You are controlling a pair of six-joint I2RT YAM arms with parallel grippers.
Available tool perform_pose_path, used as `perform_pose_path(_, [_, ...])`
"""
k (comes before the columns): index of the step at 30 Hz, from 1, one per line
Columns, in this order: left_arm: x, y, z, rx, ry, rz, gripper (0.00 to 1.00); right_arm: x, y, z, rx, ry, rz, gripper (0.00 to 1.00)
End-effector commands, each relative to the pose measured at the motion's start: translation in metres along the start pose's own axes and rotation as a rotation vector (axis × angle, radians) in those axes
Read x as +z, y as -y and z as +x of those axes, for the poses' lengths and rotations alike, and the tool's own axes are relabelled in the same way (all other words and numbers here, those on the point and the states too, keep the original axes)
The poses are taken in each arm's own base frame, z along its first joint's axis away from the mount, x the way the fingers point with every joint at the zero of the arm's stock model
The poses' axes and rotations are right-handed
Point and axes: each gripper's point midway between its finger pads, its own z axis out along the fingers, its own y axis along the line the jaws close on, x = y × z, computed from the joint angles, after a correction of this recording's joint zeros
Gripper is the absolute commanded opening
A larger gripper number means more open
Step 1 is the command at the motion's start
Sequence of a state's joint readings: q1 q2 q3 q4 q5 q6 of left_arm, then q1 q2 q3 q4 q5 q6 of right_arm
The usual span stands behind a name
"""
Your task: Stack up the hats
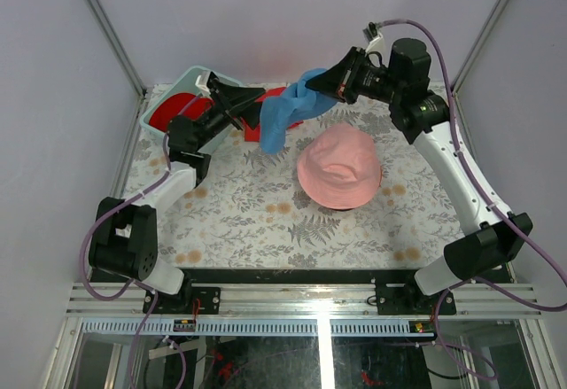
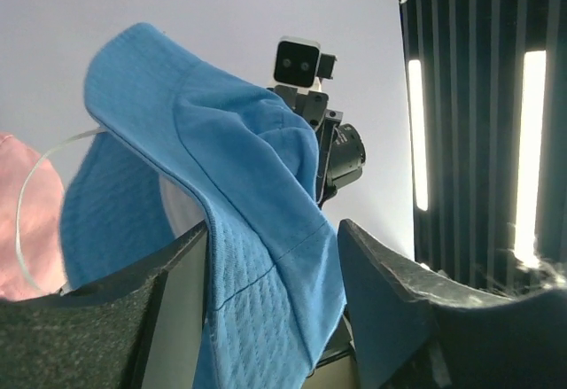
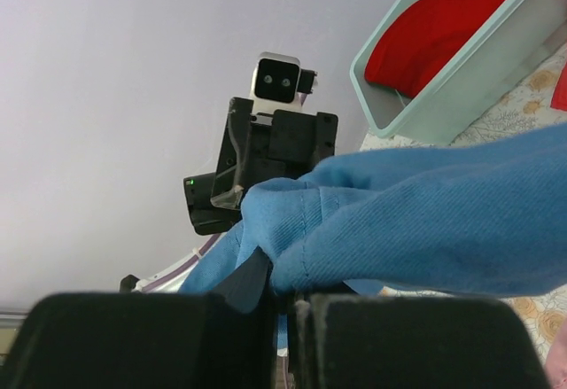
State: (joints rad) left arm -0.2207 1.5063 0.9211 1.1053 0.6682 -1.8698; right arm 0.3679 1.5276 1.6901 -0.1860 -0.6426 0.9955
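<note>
The blue hat (image 1: 279,119) hangs in the air over the back of the table. My right gripper (image 1: 317,83) is shut on its upper edge, as the right wrist view (image 3: 282,274) shows, with blue fabric (image 3: 425,221) bunched at the fingertips. My left gripper (image 1: 252,105) is at the hat's left side. Its jaws are open (image 2: 273,225) with the blue brim (image 2: 230,150) hanging between them, and a gap shows at the right finger. The pink hat (image 1: 339,169) sits crown up on the table. The red hat (image 1: 173,110) lies in a bin. The orange hat is out of view.
A pale teal bin (image 1: 190,77) stands at the back left and holds the red hat (image 3: 434,30). A flat red cloth (image 1: 251,134) lies on the table under the blue hat. A floral tablecloth (image 1: 266,221) covers the table, and white walls stand close around.
</note>
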Motion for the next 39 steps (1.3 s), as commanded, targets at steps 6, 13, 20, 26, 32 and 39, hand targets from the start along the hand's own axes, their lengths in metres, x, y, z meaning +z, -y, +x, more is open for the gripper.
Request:
perform_pose_path(6, [0.020,0.030,0.025,0.042,-0.076,0.142,0.24,-0.015,-0.024,-0.001,-0.048,0.012,-0.057,0.00])
perform_pose_path(13, [0.041,0.022,0.037,0.002,-0.114,0.152,0.00,-0.048,-0.016,-0.016,-0.122,0.047,0.108,0.00])
perform_pose_path(20, [0.074,0.008,0.068,-0.055,-0.201,0.149,0.00,-0.092,-0.007,-0.010,-0.161,0.091,0.322,0.00])
perform_pose_path(26, [0.089,-0.002,0.100,-0.118,-0.264,0.139,0.00,-0.129,-0.004,0.005,-0.111,0.093,0.464,0.00])
perform_pose_path(32, [0.085,-0.017,0.117,-0.160,-0.291,0.109,0.00,-0.150,0.015,0.034,-0.016,0.080,0.539,0.00])
perform_pose_path(39, [0.075,-0.039,0.120,-0.170,-0.301,0.073,0.00,-0.148,0.054,0.058,0.041,0.034,0.603,0.08])
